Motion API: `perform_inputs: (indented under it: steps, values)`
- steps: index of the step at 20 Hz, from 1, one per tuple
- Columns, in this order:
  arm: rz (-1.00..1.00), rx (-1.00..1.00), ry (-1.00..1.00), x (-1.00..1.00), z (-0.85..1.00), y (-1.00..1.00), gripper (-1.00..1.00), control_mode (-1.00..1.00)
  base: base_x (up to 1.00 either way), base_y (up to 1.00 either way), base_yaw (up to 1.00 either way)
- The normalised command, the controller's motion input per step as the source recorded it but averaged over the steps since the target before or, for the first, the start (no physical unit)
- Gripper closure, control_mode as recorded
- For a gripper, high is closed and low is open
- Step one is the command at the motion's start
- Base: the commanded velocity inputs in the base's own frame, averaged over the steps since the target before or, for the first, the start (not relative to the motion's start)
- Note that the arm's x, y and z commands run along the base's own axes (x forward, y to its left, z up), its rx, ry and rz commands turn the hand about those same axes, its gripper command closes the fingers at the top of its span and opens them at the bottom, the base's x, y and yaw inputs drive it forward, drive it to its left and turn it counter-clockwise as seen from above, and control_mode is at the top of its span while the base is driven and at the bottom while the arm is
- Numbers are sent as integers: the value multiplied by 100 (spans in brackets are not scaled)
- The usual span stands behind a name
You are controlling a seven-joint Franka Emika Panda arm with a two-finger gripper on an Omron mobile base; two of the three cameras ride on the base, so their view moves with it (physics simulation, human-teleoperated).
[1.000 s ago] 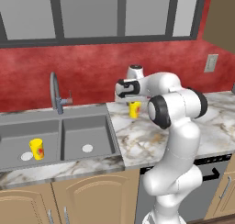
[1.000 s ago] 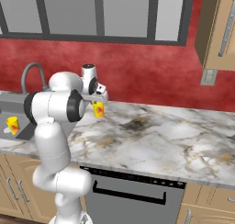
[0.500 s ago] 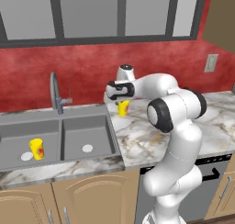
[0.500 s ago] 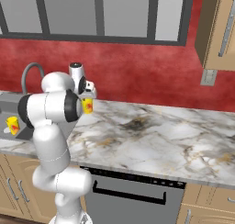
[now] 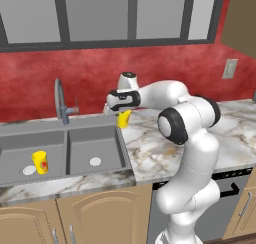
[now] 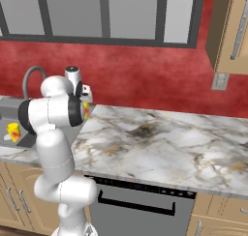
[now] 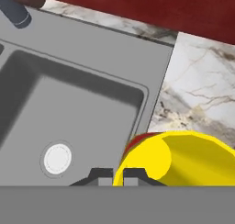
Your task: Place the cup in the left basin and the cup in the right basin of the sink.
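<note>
Counter (image 5: 165, 143): marble. Sink (image 5: 75, 125): right basin (image 5: 95, 148) lies just left and below our end effector (image 5: 121, 113), which grips a yellow cup (image 5: 123, 119). Second cup (image 5: 40, 161) stands in left basin (image 5: 20, 153).

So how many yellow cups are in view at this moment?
2. One cup stands in the left basin near its drain. The other cup is held in the gripper, above the counter by the sink's right edge.

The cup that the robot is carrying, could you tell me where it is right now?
In the left base view the carried cup hangs in the gripper over the counter edge, just right of the right basin; another cup stands in the left basin.
</note>
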Motion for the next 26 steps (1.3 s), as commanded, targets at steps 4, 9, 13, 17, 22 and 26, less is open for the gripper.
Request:
perform_inputs:
  steps: [4,9,13,17,22,26]
  values:
    - [17,0,-5,-10,0,38,100,-100,0,0,0]
    - [14,0,-4,-13,-2,29,100,-100,0,0,0]
    - [10,-2,0,-8,-20,23,100,-100,0,0,0]
    - [6,-4,0,-8,-26,23,100,-100,0,0,0]
    - [2,-4,0,-10,-26,20,100,-100,0,0,0]
    - [0,-3,0,-1,-33,13,100,-100,0,0,0]
